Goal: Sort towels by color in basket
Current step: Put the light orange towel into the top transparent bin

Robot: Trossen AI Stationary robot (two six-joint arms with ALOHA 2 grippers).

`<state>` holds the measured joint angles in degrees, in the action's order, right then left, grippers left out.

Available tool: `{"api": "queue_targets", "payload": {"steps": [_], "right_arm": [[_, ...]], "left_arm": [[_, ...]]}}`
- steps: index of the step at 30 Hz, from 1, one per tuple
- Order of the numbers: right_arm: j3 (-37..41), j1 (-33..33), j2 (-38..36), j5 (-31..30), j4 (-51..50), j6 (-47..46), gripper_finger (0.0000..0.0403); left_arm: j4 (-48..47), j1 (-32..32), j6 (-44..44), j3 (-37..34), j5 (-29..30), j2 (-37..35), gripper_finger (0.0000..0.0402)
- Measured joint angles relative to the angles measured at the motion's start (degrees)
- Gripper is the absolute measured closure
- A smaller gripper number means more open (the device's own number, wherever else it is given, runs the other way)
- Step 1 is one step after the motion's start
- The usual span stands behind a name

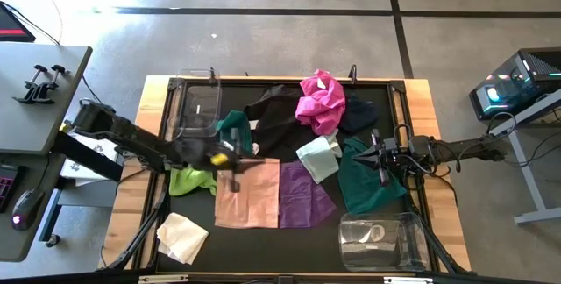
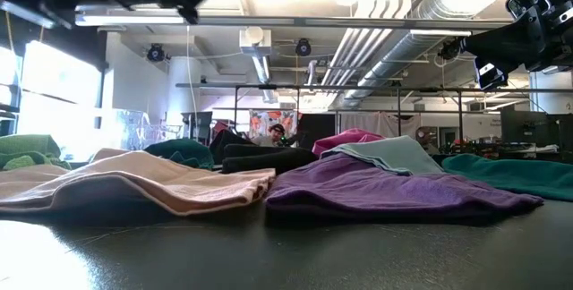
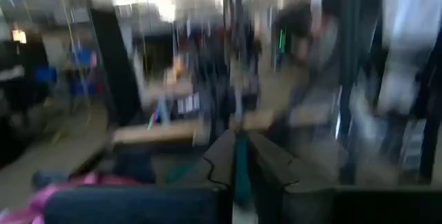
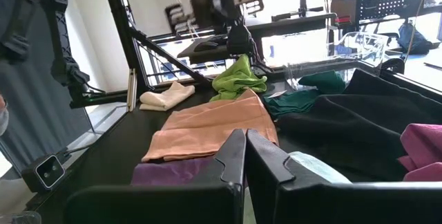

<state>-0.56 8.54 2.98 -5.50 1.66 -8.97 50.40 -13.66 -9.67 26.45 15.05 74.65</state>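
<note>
1. Nearest the table's front edge, a crumpled cream-white towel [image 1: 181, 237] lies alone at the left corner. A clear plastic bin [image 1: 416, 242] stands at the right corner, and I can make out no coloured cloth in it.
2. Next in, a flat peach towel [image 1: 248, 195] and a flat purple towel [image 1: 304, 198] lie side by side with their edges touching. A bunched lime green towel [image 1: 191, 180] sits just left of the peach one.
3. The left gripper [image 1: 233, 163] hovers over the peach towel's far edge. Its wrist view is smeared, so I cannot tell how its fingers stand or whether they hold anything.
4. A folded pale mint towel [image 1: 318, 158] overlaps the purple one's far corner, and a large dark teal-green towel [image 1: 368, 183] is spread to its right.
5. The right gripper [image 4: 243, 158] hangs above that teal-green towel, its fingers pressed nearly together on nothing.
6. Farther back lie a small teal-green cloth [image 1: 235, 124], a spread black towel [image 1: 276, 113] and a heaped magenta towel [image 1: 320, 100].
7. At the far left stands a second clear bin [image 1: 197, 100], which looks empty.
8. Judged from this, the sorting has barely begun: every towel seen is on the mat and none is in a bin.
</note>
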Motion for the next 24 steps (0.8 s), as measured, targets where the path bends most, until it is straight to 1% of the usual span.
{"api": "queue_targets", "payload": {"steps": [3,6,7,9,12,16,21,24], "right_arm": [[0.0,0.0,0.0,0.0,0.0,0.0,0.0401],[0.0,0.0,0.0,0.0,0.0,0.0,0.0401],[0.0,0.0,0.0,0.0,0.0,0.0,0.0401],[0.0,0.0,0.0,0.0,0.0,0.0,0.0401],[0.0,0.0,0.0,0.0,0.0,0.0,0.0401],[0.0,0.0,0.0,0.0,0.0,0.0,0.0401],[0.0,0.0,0.0,0.0,0.0,0.0,0.0401],[0.0,0.0,0.0,0.0,0.0,0.0,0.0401]], "left_arm": [[-24.8,-1.4,-0.6,9.4,4.0,2.1,0.0336],[-48.0,-2.3,5.4,18.1,6.4,4.9,0.0296],[-53.7,-2.5,8.5,20.6,6.4,5.9,0.0283],[-61.2,-3.0,14.5,23.7,5.3,7.4,0.0258],[-65.3,-4.2,19.6,24.7,2.1,9.2,0.0227],[-67.6,-5.8,23.6,24.7,1.6,11.4,0.0202],[-67.6,-6.7,27.1,24.7,2.2,15.4,0.0195],[-67.0,-6.7,28.7,24.7,2.2,19.0,0.0195]]}}
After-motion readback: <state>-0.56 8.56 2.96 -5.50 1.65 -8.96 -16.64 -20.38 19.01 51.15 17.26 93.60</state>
